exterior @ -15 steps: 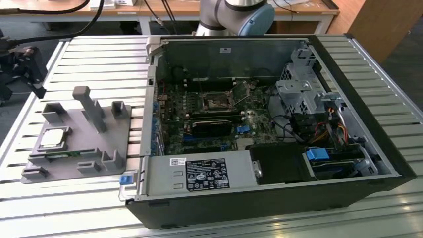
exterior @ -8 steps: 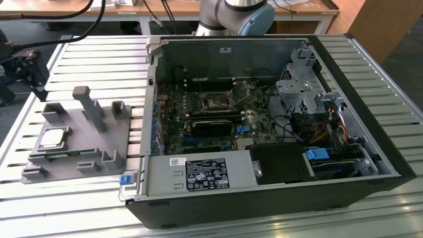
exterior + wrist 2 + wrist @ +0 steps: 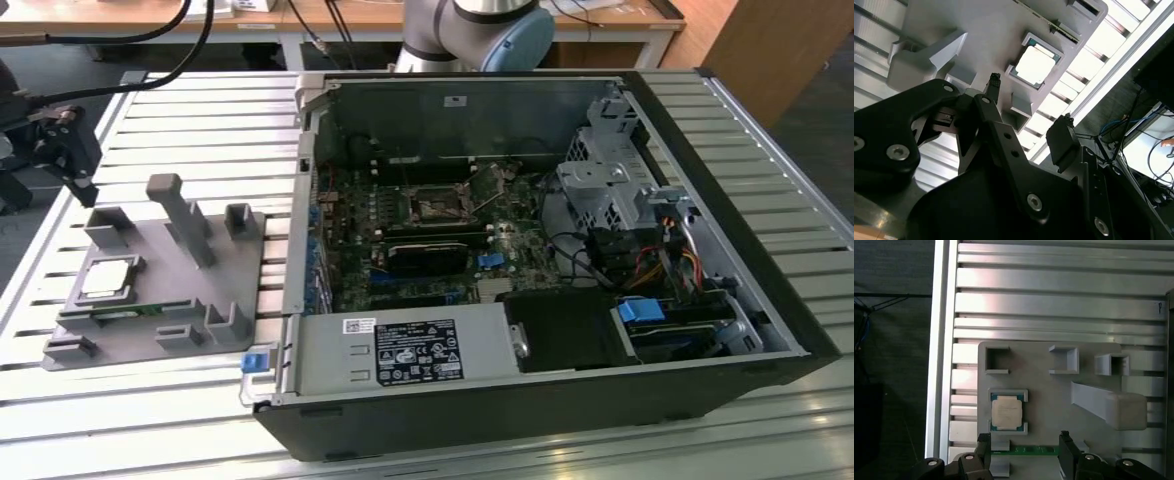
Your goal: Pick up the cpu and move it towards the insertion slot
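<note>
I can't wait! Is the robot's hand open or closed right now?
The hand is open, holding nothing; the cpu sits in the gray holder.

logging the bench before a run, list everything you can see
cpu: one, silver top, in a pocket of the holder
holder: one, grey, on the table at the exterior view's left
circuit strip: one, green, along the holder's edge by the cpu
case: one, black, open, exterior view's right
slot: one, black with metal frame, inside the case
table: one, silver slats
arm: one, grey and blue, behind the case
gripper: one, black, open, above the holder
</note>
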{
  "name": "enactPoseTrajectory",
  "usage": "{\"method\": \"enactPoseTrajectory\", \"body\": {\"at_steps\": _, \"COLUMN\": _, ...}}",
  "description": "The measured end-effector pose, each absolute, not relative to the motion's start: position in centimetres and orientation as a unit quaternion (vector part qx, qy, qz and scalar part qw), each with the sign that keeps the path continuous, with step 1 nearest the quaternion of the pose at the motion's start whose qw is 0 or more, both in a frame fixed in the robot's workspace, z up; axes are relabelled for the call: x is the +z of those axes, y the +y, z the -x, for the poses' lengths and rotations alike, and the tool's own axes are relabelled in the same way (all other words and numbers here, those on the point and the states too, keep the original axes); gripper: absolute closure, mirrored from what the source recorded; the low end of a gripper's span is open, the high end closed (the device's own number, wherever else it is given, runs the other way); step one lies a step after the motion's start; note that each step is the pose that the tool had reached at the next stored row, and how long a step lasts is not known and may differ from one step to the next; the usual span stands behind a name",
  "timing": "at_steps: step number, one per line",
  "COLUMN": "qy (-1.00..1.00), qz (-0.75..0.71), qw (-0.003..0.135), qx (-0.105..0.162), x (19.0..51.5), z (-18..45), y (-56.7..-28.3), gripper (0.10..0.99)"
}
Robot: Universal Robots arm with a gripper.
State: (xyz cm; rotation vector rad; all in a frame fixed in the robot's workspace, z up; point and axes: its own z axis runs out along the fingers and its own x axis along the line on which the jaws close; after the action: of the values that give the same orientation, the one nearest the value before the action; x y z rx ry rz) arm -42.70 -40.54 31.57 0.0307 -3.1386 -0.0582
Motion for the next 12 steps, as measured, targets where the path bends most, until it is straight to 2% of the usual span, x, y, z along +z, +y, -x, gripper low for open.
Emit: {"method": "enactPoseTrajectory", "body": {"at_steps": 12, "qy": -1.0, "qz": -0.01, "qw": 0.001, "qx": -0.019, "x": 31.25, "z": 42.76, "y": -40.54, "gripper": 0.439}}
